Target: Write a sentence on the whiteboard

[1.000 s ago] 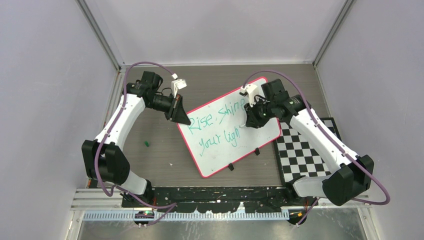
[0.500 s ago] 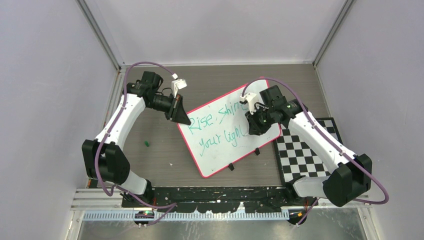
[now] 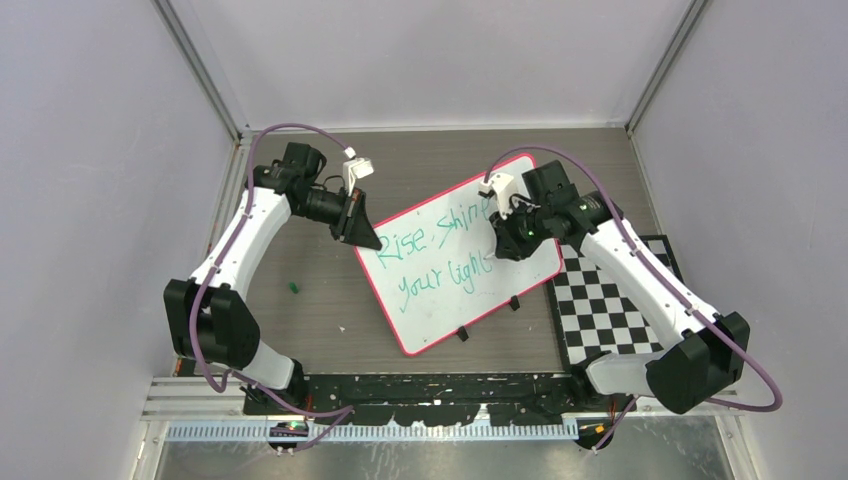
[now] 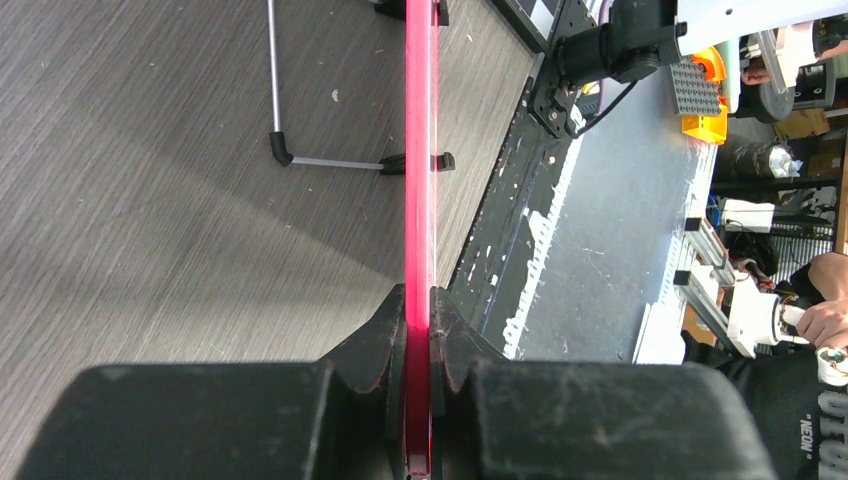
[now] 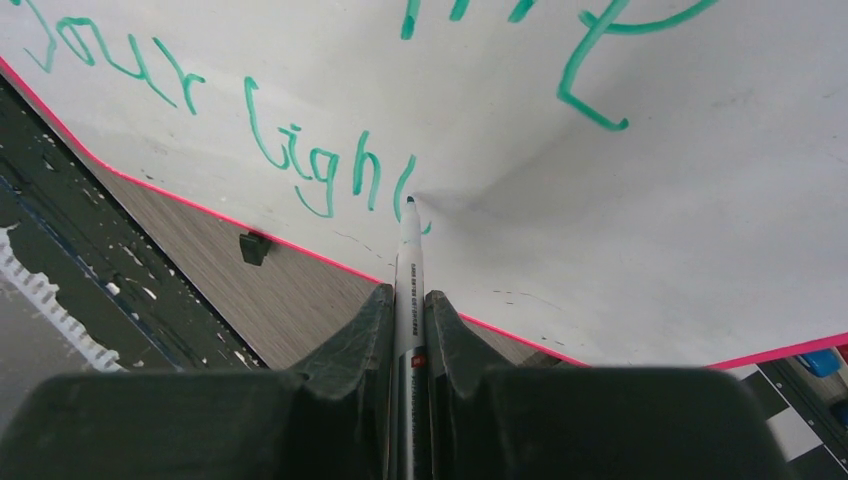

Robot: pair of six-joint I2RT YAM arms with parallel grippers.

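The whiteboard lies tilted on the table, white with a pink-red rim. The sentence is in teal: "Rise, shine" above "your ligh" and a fresh stroke. My left gripper is shut on the board's left rim; the left wrist view shows that rim edge-on between the jaws. My right gripper is shut on a silver marker. The marker's tip touches the board just after "ligh", at the start of a new letter.
A black-and-white checkerboard mat lies right of the board, under my right arm. A small green cap lies on the table at the left. Black clips sit on the board's near edge. The grey walls are close on both sides.
My right gripper moved down the board and back up a little with the marker. A new short stroke has appeared after "ligh". My left arm has not moved.
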